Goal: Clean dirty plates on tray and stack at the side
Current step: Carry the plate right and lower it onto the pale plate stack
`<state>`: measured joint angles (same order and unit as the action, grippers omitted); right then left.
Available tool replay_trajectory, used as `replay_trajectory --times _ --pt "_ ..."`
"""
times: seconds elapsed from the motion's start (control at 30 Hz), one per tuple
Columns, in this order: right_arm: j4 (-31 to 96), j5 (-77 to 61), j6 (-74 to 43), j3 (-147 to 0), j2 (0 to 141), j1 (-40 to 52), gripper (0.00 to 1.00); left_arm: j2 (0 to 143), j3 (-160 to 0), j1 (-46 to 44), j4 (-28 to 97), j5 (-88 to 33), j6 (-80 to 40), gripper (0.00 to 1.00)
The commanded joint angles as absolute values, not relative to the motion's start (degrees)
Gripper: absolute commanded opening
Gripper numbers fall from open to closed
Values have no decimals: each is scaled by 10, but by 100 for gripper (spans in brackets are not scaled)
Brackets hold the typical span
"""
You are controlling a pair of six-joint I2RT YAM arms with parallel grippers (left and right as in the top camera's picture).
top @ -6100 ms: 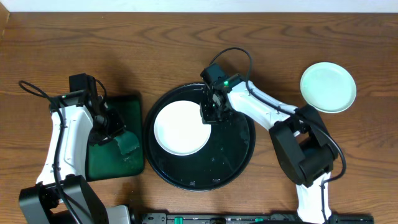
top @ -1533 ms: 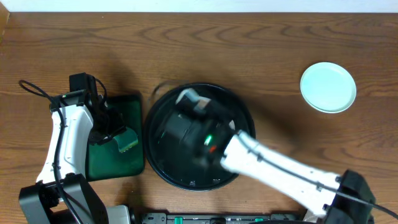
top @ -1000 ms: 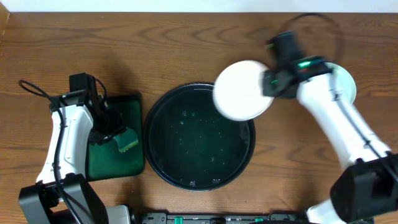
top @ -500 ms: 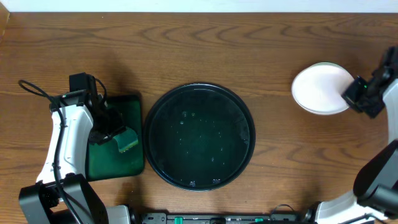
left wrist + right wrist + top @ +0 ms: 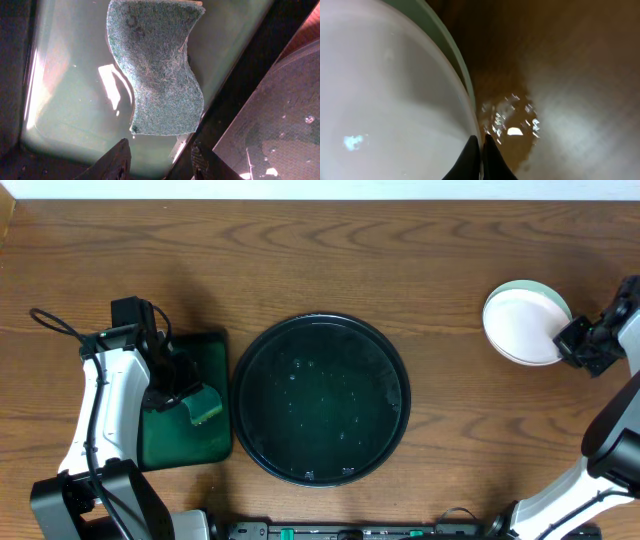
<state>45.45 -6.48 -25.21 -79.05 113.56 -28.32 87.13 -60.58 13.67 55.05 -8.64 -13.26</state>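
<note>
The black tray [image 5: 320, 465] sits mid-table with only water drops in it; its rim and wet floor [image 5: 280, 120] show in the left wrist view. My right gripper [image 5: 572, 345] [image 5: 482, 142] is shut on the rim of a clean white plate [image 5: 515, 328] [image 5: 385, 100]. That plate rests on or just above another plate [image 5: 548, 288] [image 5: 451, 47] at the right side, whose greenish edge peeks out. My left gripper [image 5: 188, 395] [image 5: 159, 150] stands open over the green tray, a green sponge [image 5: 205, 408] [image 5: 155, 70] just beyond its fingertips.
The small green rectangular tray [image 5: 170, 442] [image 5: 65, 100] lies left of the black tray, wet and shiny. Bare wooden table [image 5: 320, 250] runs along the back. The right arm reaches in from the right edge.
The right arm has carried the white plate from above the black tray to the right side, onto the plate there. The left arm and the sponge have not moved.
</note>
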Motion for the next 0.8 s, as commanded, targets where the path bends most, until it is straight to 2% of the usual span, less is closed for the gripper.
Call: replay_trajectory --times 0.0,0.37,0.4,0.43,0.47,0.6,0.7,0.77 --pt "443 -66 -274 -790 1158 -284 1 878 -608 139 549 -85 -129 41" --pt "393 -71 -278 -790 1162 -284 3 878 -608 139 545 -85 -129 41" --pt "395 -73 -278 -790 1162 -284 26 878 -608 139 544 -85 -129 41" --pt "397 -78 -278 -790 1162 -284 73 878 -608 139 543 -85 -129 41" --pt "400 -81 -278 -790 1162 -284 99 878 -608 139 541 -85 -129 41" --pt "415 -101 -278 -790 1161 -284 99 878 -608 139 541 -85 -129 42" --pt "422 -120 -278 -791 1152 -280 99 878 -608 139 538 -85 -126 52" --pt "427 -123 -276 -792 1138 -274 86 878 -608 138 534 -85 -115 57"
